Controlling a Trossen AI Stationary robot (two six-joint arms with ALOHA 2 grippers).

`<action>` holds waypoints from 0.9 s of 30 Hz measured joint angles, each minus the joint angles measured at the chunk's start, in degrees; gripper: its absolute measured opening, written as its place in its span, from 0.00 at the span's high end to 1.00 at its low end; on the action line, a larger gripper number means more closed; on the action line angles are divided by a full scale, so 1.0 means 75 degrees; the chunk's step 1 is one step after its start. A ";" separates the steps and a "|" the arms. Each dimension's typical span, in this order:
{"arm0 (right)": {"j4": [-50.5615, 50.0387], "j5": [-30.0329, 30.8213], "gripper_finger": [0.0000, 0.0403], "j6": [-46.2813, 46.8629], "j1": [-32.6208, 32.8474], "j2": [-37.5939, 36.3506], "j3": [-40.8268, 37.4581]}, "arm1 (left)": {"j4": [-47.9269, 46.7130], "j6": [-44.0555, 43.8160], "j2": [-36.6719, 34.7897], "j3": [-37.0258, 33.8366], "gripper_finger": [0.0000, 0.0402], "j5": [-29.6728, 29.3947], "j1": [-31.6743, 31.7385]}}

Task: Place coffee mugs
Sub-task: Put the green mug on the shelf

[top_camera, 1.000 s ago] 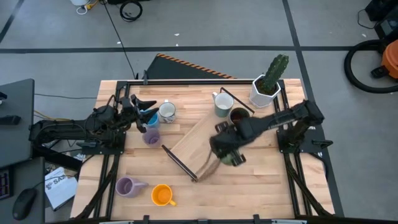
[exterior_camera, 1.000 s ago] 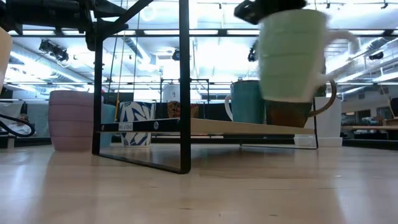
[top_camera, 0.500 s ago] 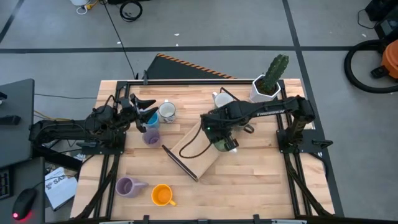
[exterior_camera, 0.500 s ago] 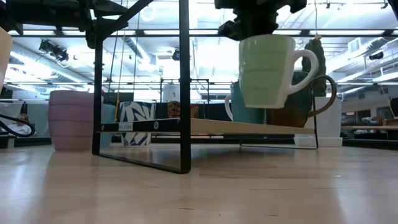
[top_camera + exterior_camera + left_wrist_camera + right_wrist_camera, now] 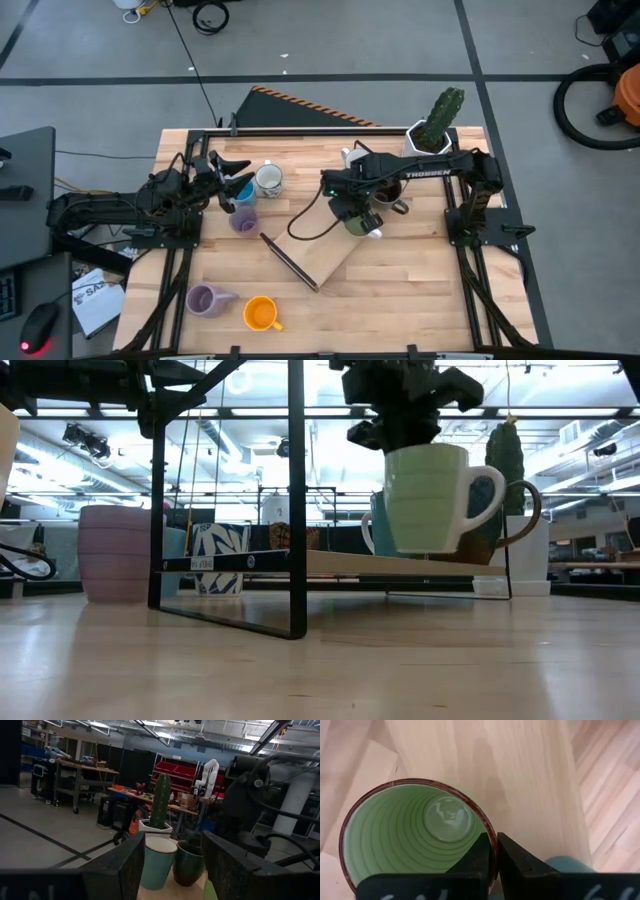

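Observation:
My right gripper is shut on the green mug, over the far right end of the wooden shelf board. The mug's base is level with the board top; I cannot tell whether they touch. Just beyond stand a pale grey-teal mug and the dark brown mug. My left gripper is open at the table's left, beside the blue mug, a white patterned mug and a lavender mug. Another lavender mug and the orange mug stand near the near edge. My right gripper holds the green mug by its rim, one finger inside the cup and the other outside. The fingers come from above, pointing down. The mug hangs upright below them, its handle sticking out sideways.
The shelf is a slanted board on a black metal frame with a tall leg at its near end. A white faceted pot with a cactus stands at the far right corner. Bare tabletop lies near right.
My right gripper has carried the green mug from the shelf's near right side toward the far edge and slightly left, lowering it until its base is level with the board. The mug has stayed upright. The left arm has kept still.

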 joint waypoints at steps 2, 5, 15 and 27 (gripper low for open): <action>0.0033 -0.0031 0.94 -0.0053 -0.0078 -0.0007 -0.0124 | -0.0008 0.0000 0.0001 0.0000 0.50 0.0000 0.0000; 0.0016 -0.0027 0.93 -0.0078 -0.0212 -0.0007 -0.0252 | -0.0008 0.0000 0.0001 0.0000 0.50 0.0000 0.0000; -0.0025 -0.0023 0.93 -0.0356 -0.0494 -0.0007 -0.0280 | -0.0020 0.0000 0.0001 0.0000 0.50 0.0000 0.0002; -0.0225 0.0155 0.90 -0.0475 -0.0593 -0.0007 -0.0280 | -0.0034 -0.0003 0.0001 0.0000 0.50 0.0000 0.0003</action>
